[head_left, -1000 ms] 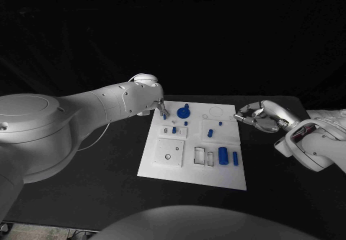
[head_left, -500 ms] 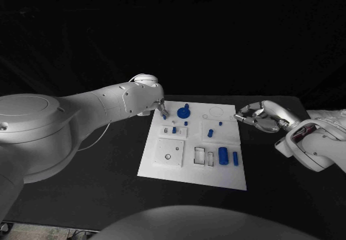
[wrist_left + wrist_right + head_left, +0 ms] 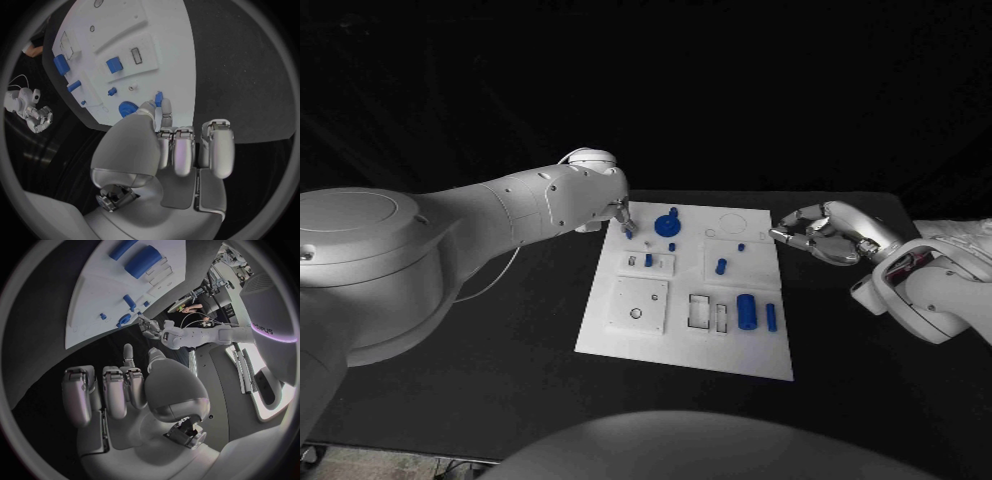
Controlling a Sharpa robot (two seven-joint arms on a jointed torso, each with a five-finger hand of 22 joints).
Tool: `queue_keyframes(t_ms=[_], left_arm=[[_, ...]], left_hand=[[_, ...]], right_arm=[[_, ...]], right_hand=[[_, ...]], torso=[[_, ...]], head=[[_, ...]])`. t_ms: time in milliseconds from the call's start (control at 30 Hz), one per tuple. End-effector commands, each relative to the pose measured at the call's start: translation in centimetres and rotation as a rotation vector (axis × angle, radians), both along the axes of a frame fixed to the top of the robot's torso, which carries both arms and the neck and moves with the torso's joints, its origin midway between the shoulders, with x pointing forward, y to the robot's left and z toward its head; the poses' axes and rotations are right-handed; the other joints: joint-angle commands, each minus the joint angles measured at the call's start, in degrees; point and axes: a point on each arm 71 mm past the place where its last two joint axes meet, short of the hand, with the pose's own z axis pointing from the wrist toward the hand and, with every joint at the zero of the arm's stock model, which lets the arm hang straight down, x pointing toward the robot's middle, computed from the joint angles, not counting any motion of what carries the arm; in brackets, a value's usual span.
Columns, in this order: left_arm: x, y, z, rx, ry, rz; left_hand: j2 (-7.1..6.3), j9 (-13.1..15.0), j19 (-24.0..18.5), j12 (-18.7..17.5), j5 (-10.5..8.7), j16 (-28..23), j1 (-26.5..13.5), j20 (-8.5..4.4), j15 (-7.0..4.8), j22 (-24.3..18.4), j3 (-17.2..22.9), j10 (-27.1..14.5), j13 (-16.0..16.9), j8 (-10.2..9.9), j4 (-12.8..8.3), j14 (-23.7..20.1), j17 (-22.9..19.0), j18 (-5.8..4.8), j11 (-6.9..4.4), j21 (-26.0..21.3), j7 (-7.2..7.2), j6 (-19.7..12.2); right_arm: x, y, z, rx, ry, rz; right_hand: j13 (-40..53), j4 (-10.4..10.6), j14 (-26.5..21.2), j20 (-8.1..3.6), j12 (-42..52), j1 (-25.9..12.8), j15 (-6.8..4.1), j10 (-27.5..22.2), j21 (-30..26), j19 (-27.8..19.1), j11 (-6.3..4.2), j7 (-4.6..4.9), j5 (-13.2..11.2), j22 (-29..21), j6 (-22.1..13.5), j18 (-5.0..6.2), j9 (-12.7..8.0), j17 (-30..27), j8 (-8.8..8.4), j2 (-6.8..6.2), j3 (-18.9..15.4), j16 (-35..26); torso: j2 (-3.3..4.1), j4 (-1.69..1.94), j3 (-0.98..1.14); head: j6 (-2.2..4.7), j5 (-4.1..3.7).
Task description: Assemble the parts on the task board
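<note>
You have the black counter [image 3: 516,350] under everything, and the white task board [image 3: 661,345] lies in the middle of it, its long side running away from the robot. On the board, the biggest blue part is a stout cylinder [image 3: 747,311] lying near the right edge, with a slim blue bar [image 3: 772,317] just beside it on the outer side. At the far end you can see a round blue gear [image 3: 666,224] standing near the left corner, and a short blue peg [image 3: 720,266] sits between the gear and the cylinder. Your left hand [image 3: 164,145] reaches in over the board's far left corner, close to the gear; in the left wrist view most of its fingers are curled in side by side, while the thumb and one finger pinch a small blue part [image 3: 159,97] at their tips, just above the board's edge. Your right hand [image 3: 816,232] hovers off the board's right edge, level with the far end and apart from the board; its fingers are curled in, and you can see nothing in them.
</note>
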Motion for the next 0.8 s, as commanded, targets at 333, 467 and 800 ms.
queue_keyframes(t_ms=[333,467,800], left_arm=[[-0.8,0.1,0.5,-0.030,0.001,0.039],[-1.5,0.0,1.3,-0.042,0.020,0.039],[-3.6,-0.2,3.2,-0.020,0.032,-0.004]], left_hand=[[-2.15,0.8,4.2,0.1,-0.69,0.1,0.6,-0.73,-0.67,13.6,4.3,6.0,15.1,0.1,0.1,6.0,15.1,-0.24,-0.54,-0.7,-0.55,0.1],[-2.67,1.0,4.1,0.1,-0.85,0.1,0.5,-0.76,-0.68,13.6,5.6,6.0,15.1,0.0,0.1,6.0,15.1,-0.22,-0.55,-0.9,-0.56,0.1],[-3.70,1.3,4.0,0.1,-1.10,0.1,0.1,-0.81,-0.74,13.5,8.4,6.0,15.1,-0.1,0.1,6.0,15.1,-0.13,-0.61,-1.3,-0.58,0.5]], right_arm=[[0.0,-0.1,-0.1,-0.004,0.006,0.007],[0.0,-0.3,-0.1,-0.005,0.006,0.004],[0.0,-0.4,-0.2,-0.008,0.011,0.001]], right_hand=[[15.1,0.0,5.9,0.29,0.2,0.4,0.28,6.1,-0.3,3.6,0.33,0.00,0.4,13.9,0.3,0.12,0.1,15.1,-0.22,0.38,-0.2,0.2],[15.1,0.0,5.9,0.29,0.2,0.4,0.28,6.1,-0.3,3.6,0.33,0.00,0.4,13.9,0.3,0.12,0.1,15.1,-0.22,0.38,-0.2,0.2],[15.1,0.0,5.9,0.30,0.2,0.5,0.29,6.1,-0.3,3.6,0.34,0.01,0.5,13.9,0.3,0.12,0.1,15.1,-0.26,0.40,-0.2,0.2]], torso=[[-0.14,0.01,0.07],[-0.16,0.01,0.10],[-0.35,0.08,0.17]], head=[[-0.01,0.14],[-0.01,0.18],[-0.01,0.53]])
